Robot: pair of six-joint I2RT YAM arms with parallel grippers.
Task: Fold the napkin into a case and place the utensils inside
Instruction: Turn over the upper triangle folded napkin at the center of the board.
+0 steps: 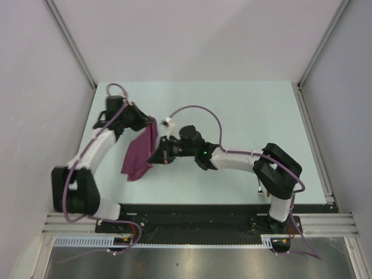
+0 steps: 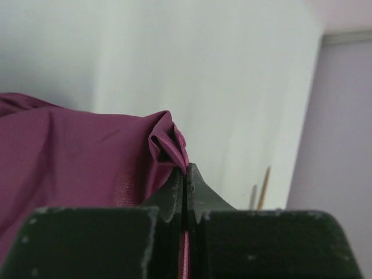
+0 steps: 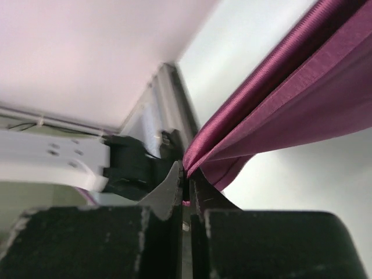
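Pale green table [image 1: 244, 110] runs under both my arms, with grey walls closing it in. At the napkin's [image 1: 138, 156] upper right corner my left gripper [image 1: 153, 123] has its jaws pressed together on a bunched fold of cloth, which the left wrist view shows squeezed between the tips. The napkin itself hangs lifted between my two grips as a slanted, doubled plum sheet, and I cannot tell whether its drooping lower end touches the table. On the napkin's right edge my right gripper [image 1: 157, 156] is clamped on a folded hem, with the fabric running out from between the closed jaws. I judge that I am partway through a fold and that the case is not yet formed. To do this well I should hold both pinches firm, draw the edge between them taut and level, carry both corners across together, and release only once the edges line up. Well right of the napkin, the utensils [image 2: 264, 187] appear only as two thin slivers, apart from the cloth.
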